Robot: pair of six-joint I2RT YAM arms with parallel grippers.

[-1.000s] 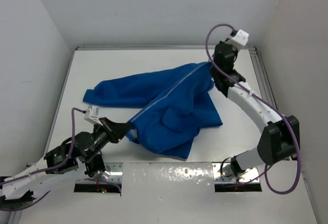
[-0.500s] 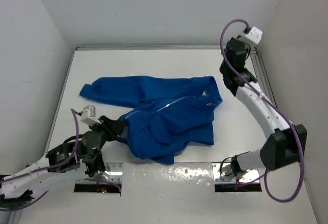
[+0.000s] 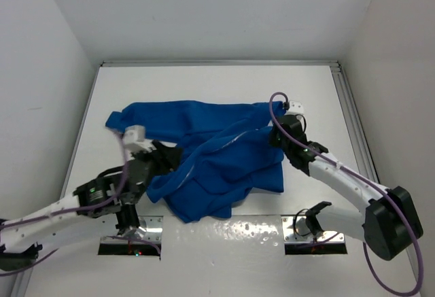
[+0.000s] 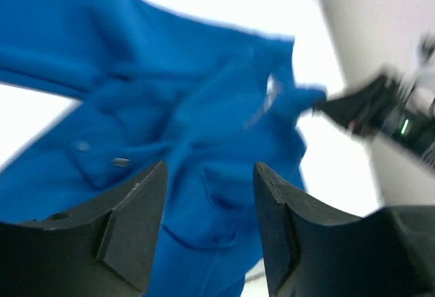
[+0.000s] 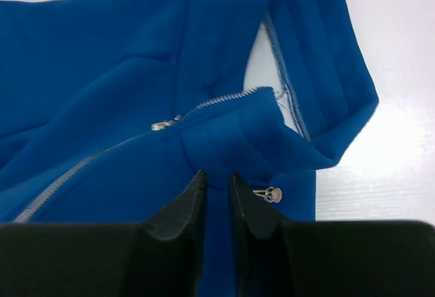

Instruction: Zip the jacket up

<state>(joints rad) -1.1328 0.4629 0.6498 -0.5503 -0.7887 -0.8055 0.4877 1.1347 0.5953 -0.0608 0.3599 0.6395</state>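
Note:
The bright blue jacket lies crumpled on the middle of the white table, one sleeve stretched to the far left. Its silver zipper runs diagonally up to a small metal pull near the collar, where the white table shows through. My left gripper is open over the jacket's left edge, and its fingers hold nothing. My right gripper sits at the collar end with its jaws a narrow gap apart, blue cloth showing in the gap. A metal snap lies just to its right.
White walls close in the table on the left, back and right. A metal rail runs along the right edge. Shiny mounting plates line the near edge between the arm bases.
My left gripper has opened, let go of the jacket's edge and moved slightly toward the back. My right arm came down from the far right corner to the collar, and its jaws have parted slightly. The jacket slumped.

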